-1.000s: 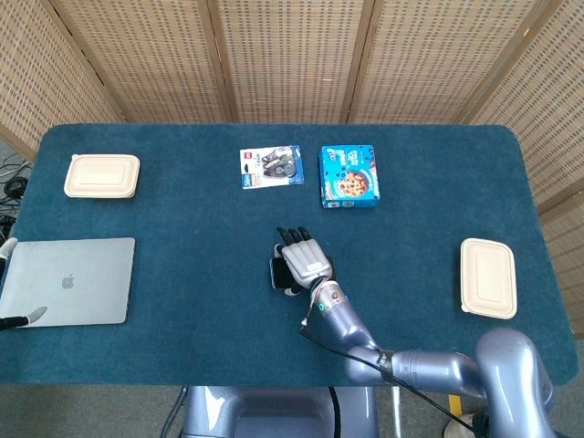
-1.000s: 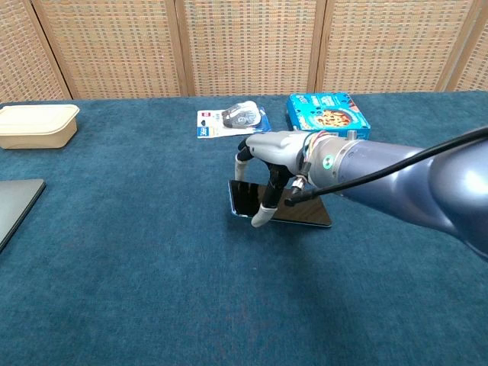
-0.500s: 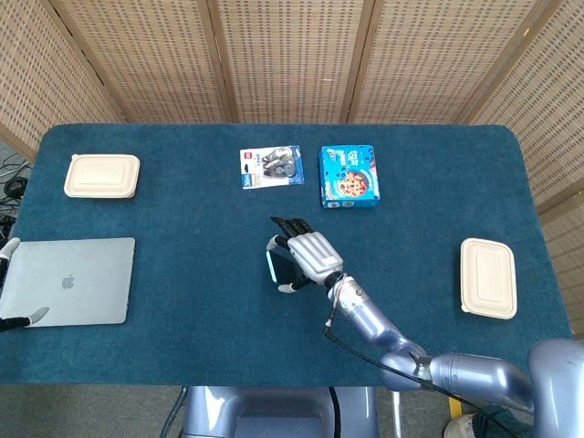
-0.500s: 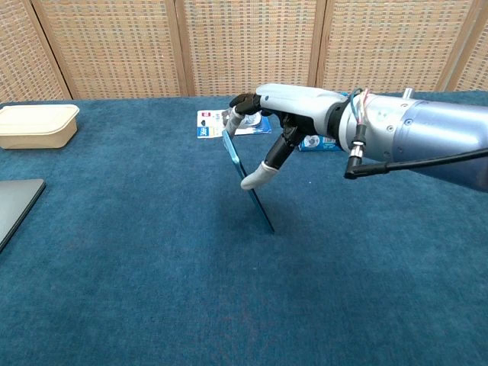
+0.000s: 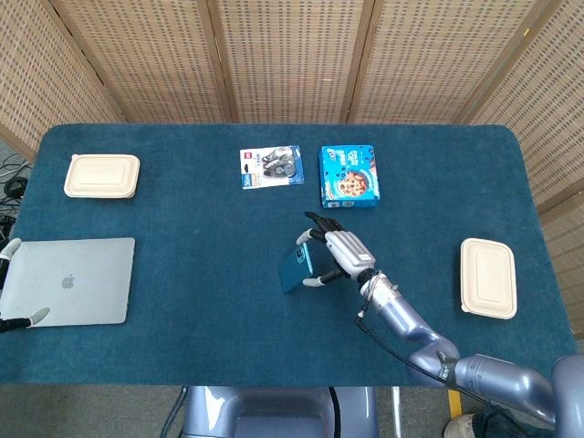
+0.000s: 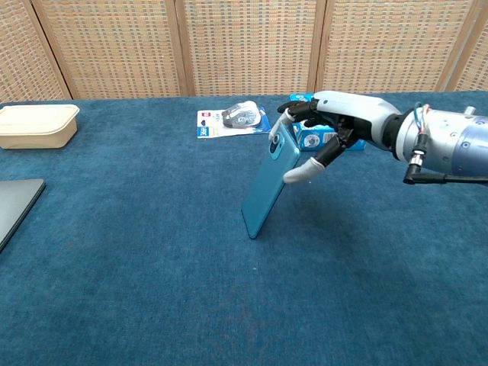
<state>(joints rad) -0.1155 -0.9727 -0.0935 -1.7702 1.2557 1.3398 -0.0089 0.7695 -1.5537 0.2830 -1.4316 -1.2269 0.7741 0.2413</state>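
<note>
A blue snack box [image 5: 349, 176] and a mouse pack [image 5: 271, 167] lie above centre frame. The right hand [image 5: 338, 255] pinches a teal phone [image 5: 295, 266] by its top, long axis steeply tilted, lower end near the cloth

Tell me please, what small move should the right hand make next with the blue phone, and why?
Probably lower it gently toward its screen. The right hand pinches the phone near its top, and it stands tilted with only its bottom edge on the blue tabletop, so letting go now would drop it.

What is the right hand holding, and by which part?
The right hand holds a teal phone by its upper end, thumb behind and fingers over the top edge; the lower end is near or on the table.
</note>
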